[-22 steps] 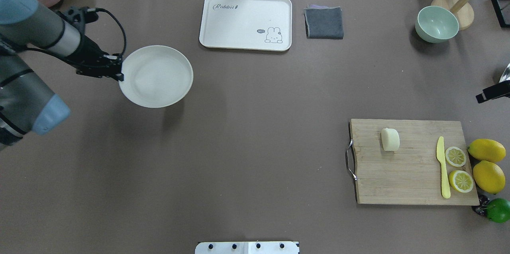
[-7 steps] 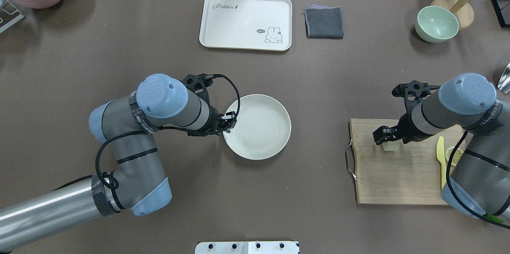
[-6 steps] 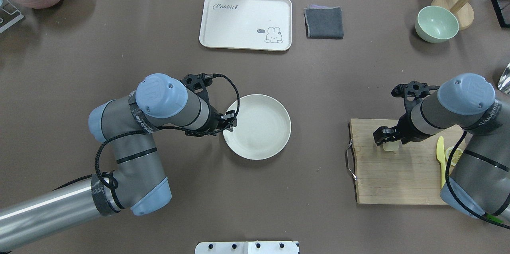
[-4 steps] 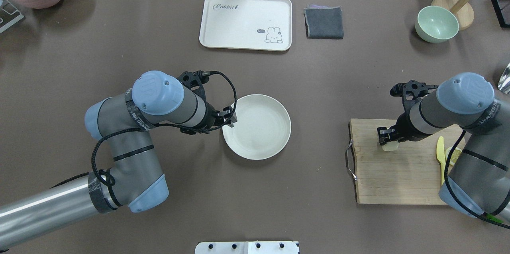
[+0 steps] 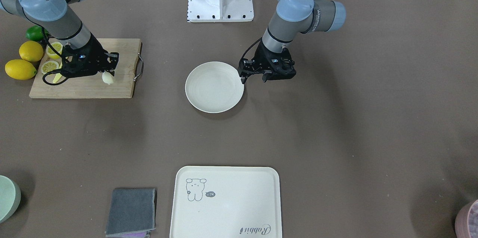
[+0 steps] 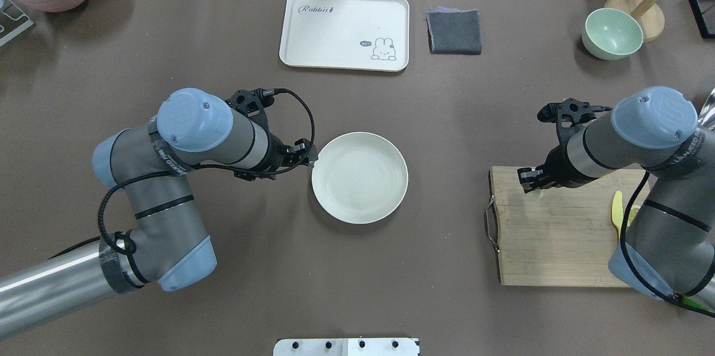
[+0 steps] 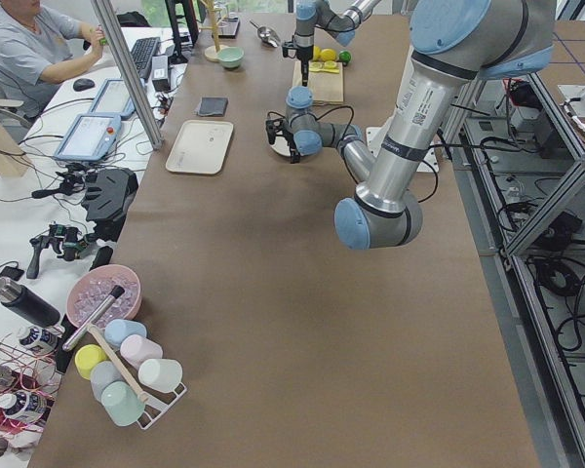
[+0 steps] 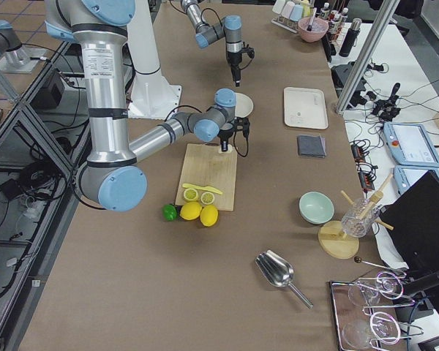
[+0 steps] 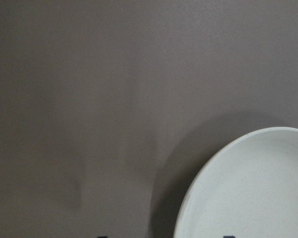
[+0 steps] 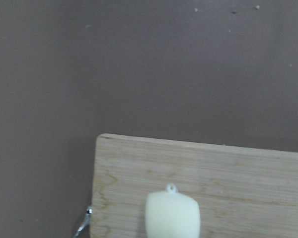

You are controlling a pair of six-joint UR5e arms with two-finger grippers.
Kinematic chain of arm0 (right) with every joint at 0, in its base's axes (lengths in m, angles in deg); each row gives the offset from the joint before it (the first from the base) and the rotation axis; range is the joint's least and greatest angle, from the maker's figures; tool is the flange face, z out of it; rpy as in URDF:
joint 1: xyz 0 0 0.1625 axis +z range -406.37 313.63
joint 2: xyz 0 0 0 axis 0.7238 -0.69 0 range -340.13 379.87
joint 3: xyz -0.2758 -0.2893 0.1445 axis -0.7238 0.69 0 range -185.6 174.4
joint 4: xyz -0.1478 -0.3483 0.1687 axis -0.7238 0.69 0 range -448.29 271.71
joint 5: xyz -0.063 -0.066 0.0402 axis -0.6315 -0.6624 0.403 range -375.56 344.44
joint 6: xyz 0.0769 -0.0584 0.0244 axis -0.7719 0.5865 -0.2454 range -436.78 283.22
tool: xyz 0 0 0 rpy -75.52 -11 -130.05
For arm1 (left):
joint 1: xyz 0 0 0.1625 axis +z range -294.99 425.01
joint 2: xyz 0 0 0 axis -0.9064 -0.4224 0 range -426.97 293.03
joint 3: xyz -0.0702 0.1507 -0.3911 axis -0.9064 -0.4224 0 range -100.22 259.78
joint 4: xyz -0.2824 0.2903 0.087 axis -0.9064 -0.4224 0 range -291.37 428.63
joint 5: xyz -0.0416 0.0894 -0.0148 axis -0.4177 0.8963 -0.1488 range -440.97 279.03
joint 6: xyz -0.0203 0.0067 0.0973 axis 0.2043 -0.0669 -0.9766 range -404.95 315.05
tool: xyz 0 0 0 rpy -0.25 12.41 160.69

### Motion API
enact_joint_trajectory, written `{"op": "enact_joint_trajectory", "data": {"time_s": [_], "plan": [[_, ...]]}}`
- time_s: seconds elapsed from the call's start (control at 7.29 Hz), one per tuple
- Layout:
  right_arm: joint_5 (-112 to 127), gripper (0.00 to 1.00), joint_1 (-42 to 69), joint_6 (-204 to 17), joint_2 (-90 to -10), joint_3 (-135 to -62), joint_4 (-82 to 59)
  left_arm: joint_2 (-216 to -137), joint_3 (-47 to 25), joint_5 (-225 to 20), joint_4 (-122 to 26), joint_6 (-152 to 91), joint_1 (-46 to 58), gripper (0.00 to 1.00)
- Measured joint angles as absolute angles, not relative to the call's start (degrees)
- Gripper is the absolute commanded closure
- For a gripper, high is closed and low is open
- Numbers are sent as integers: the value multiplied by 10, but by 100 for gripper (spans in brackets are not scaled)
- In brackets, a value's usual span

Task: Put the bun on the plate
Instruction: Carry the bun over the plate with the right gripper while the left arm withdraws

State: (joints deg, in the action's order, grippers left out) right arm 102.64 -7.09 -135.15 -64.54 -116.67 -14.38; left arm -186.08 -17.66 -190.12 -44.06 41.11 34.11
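Overhead exterior: right pincer [image 6: 529, 181] looks clamped on the bun [image 6: 534, 195], so I'd lift clear of the cutting board [image 6: 558, 244] and carry it level to the plate [image 6: 360, 178]. Left pincer [image 6: 311, 158] sits spread wide just beside the rim.

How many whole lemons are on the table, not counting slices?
2. One lemon lies on the table off the cutting board's end, beside the green lime; the other lemon lies right next to it. None seems hidden.

The bun [image 10: 172, 215] at the right gripper [image 6: 529, 180] looks smooth and faintly waxy; the cutting board [image 6: 558, 238] under it is pale wood with visible grain and a shiny metal handle [image 6: 490, 227]. Beside the left gripper [image 5: 254, 77], the plate [image 6: 360, 177] is matt and finely speckled, on a dull brown tabletop [image 6: 357, 289]
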Motion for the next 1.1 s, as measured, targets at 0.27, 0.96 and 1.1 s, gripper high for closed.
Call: {"op": "enact_joint_trajectory", "data": {"time_s": [0.27, 0.96, 1.1], "plan": [[1022, 80, -79, -1375, -556, -1175, -68, -1798, -227, -1902, -443, 363, 331, 3], [952, 74, -165, -1464, -306, -1001, -19, -1650, -252, -1948, -527, 231, 265, 3], [941, 64, -173, -1466, -277, -960, -21, -1632, -251, -1963, -545, 219, 253, 3]]}}
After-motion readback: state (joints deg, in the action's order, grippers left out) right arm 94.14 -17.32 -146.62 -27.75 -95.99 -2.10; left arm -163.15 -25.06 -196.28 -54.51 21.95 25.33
